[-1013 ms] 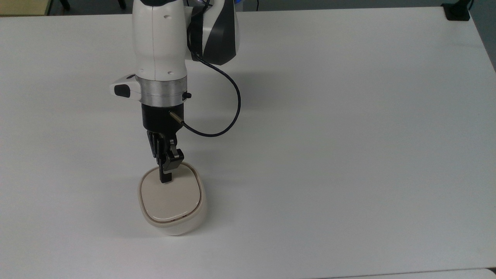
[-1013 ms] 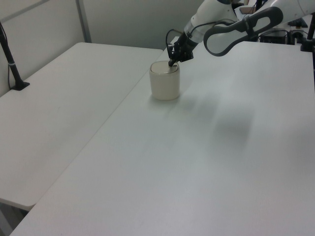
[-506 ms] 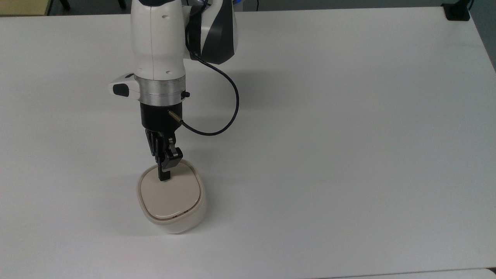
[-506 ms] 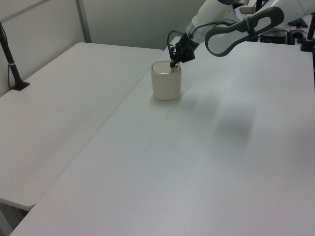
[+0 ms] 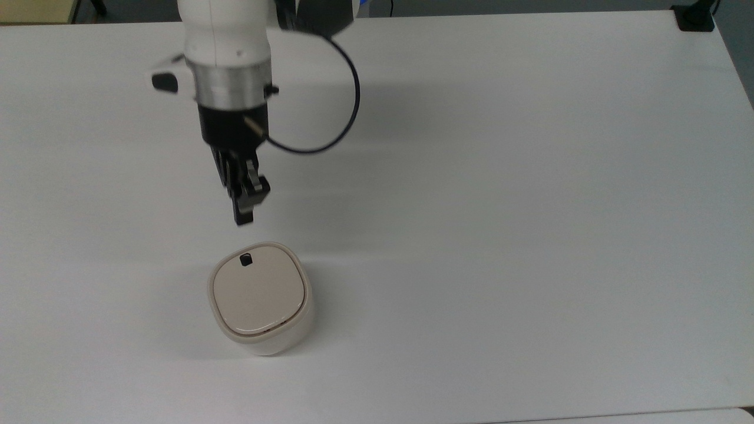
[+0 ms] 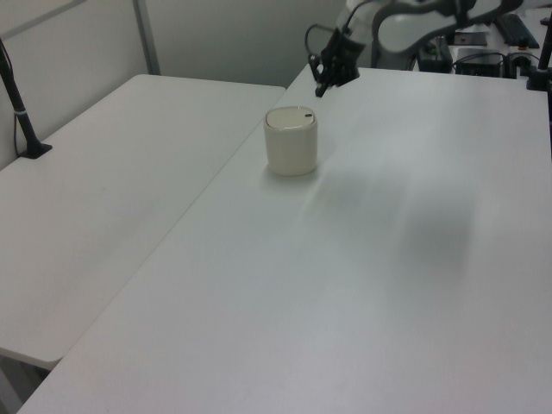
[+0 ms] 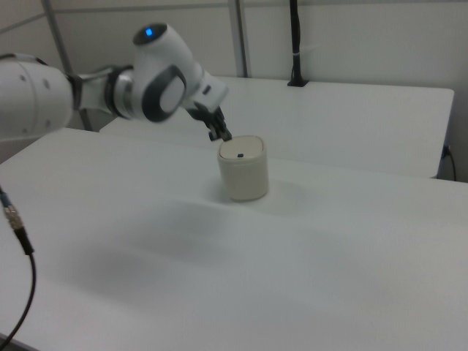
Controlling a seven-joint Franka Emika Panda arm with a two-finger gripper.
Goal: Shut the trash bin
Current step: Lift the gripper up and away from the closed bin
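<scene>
The cream-white trash bin (image 5: 261, 299) stood on the white table (image 5: 530, 206), toward the top view's seven o'clock from the table's centre, its beige lid (image 5: 258, 290) lying flat and shut with the small black tab (image 5: 245, 258) at the lid's twelve o'clock edge. The gripper (image 5: 243, 219) hung in the air clear of the bin, at twelve o'clock from the tab in the top view, touching nothing. Its fingers were pressed together and held nothing.

Trash bin (image 6: 291, 142) upright, lid flat — end effector (image 6: 321, 88) hangs apart above the table (image 6: 362, 285).
</scene>
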